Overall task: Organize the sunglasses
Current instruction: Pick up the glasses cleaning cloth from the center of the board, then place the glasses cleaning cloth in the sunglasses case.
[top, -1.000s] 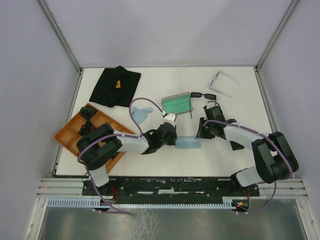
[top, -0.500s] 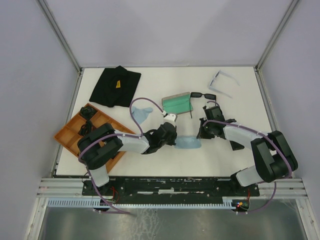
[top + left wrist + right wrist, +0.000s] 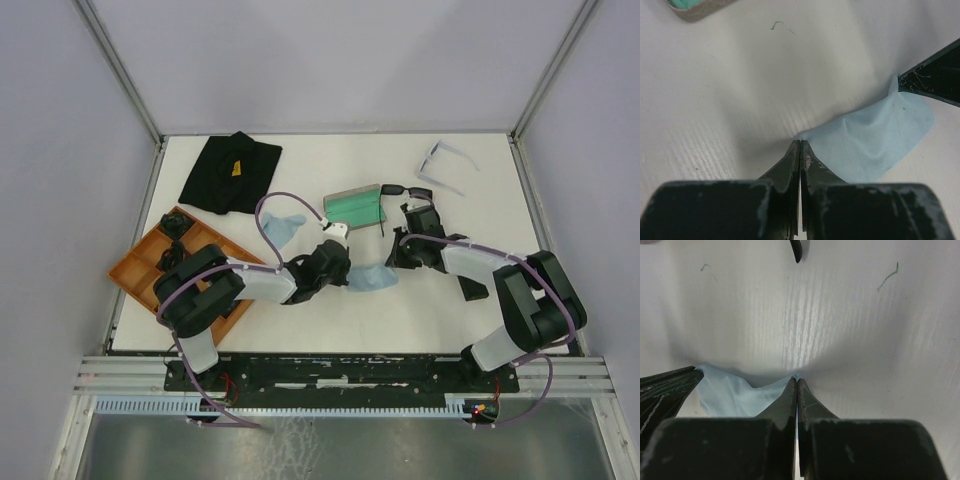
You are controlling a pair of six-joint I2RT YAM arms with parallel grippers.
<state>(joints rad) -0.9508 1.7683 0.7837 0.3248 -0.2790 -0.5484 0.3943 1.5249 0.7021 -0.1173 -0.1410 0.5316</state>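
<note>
Now you have both pincers clamped on the same light blue cloth near the middle of the table. The left gripper pinches its left end and the right gripper its right end, jaws pressed fully together on the fabric. A second ago that cloth lay flat and both sets of jaws stood partly apart. Since then they have shut, and the cloth is bunched and drawn a little toward the far side, sagging between the two tips. The sunglasses have not moved. The black pair lies just right of the open green-lined case, beyond your right gripper. The pale pair sits unfolded near the far right corner. So I judge you are handling the cloth first, probably to spread or fold it for the case. Neither pair is packed yet.
</note>
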